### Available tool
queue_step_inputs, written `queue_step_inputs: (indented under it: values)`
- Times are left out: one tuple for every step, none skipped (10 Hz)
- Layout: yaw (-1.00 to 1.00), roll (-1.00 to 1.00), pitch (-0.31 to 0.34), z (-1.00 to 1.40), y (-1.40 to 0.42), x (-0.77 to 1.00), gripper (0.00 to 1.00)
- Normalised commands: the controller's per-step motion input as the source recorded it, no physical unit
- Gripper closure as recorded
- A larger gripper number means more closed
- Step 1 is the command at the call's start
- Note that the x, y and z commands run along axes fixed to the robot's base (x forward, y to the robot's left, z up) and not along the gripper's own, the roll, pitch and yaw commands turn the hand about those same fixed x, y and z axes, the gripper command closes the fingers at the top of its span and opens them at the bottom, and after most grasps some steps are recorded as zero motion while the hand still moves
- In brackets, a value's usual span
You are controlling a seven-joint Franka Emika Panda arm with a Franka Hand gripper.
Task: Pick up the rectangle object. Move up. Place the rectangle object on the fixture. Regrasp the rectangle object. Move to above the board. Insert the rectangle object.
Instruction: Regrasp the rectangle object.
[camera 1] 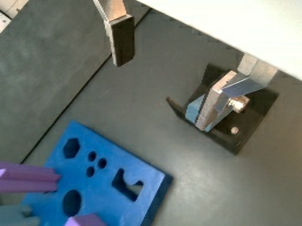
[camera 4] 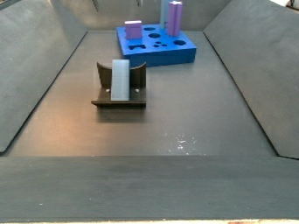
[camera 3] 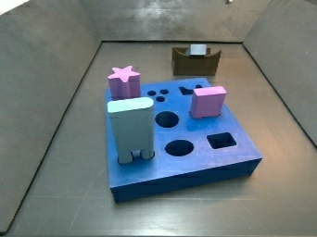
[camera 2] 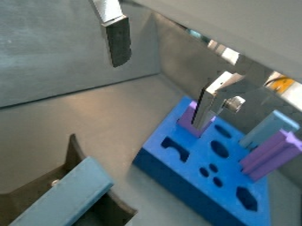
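Wrist views: both fingers of the gripper [camera 1: 116,40] show, one a silver plate with a dark pad, hanging in free air. Nothing touches the pad. The partner finger is at the right in both wrist views, so the jaws stand wide apart; no piece is seen between them. Neither side view shows more of the gripper than fingertips at the top edge.

Rectangle object [camera 4: 119,80]: resting in the fixture [camera 4: 118,104], apart from the gripper and well below it. In a side view the bar lies between the cradle's raised walls, leaning back against the upright part, long axis tilted up rather than flat. In a wrist view the same bar [camera 1: 220,99] sits well off to one side of the left finger, not beneath it.

Fixture stands on the bin floor, well apart from the board [camera 4: 156,48], which sits toward the far wall in that view. In a side view the board [camera 3: 186,165] carries pink and pale blue blocks; several holes are free.

Judgement: regrasp step pending; gripper must travel across and descend over the bar's upper end.
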Motion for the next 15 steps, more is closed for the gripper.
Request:
queue_step_inputs:
  values:
    - [0.01, 1.00, -0.013, 0.02, -0.03, -0.05, 0.00]
    - [0.01, 1.00, -0.018, 0.01, -0.03, -0.05, 0.00]
    - [0.01, 1.00, -0.024, 0.02, -0.03, -0.05, 0.00]
    - [0.01, 1.00, -0.030, 0.02, -0.03, -0.05, 0.00]
    - [0.02, 1.00, -0.035, 0.02, -0.03, -0.05, 0.00]
    - [0.02, 1.00, -0.040, 0.01, -0.03, -0.04, 0.00]
    - [0.02, 1.00, -0.047, 0.01, -0.03, -0.04, 0.00]
    - [0.02, 1.00, -0.053, 0.00, -0.02, -0.04, 0.00]
    - [0.02, 1.00, -0.058, 0.01, -0.02, -0.03, 0.00]
    - [0.02, 1.00, -0.064, 0.01, -0.02, -0.03, 0.00]
    - [0.02, 1.00, -0.071, 0.01, -0.02, -0.03, 0.00]
    - [0.02, 1.00, -0.076, 0.01, -0.02, -0.03, 0.00]
    - [0.02, 1.00, -0.081, 0.01, -0.02, -0.02, 0.00]
    - [0.02, 1.00, -0.085, 0.01, -0.02, -0.02, 0.00]
    - [0.02, 1.00, -0.087, 0.01, -0.02, -0.03, 0.00]
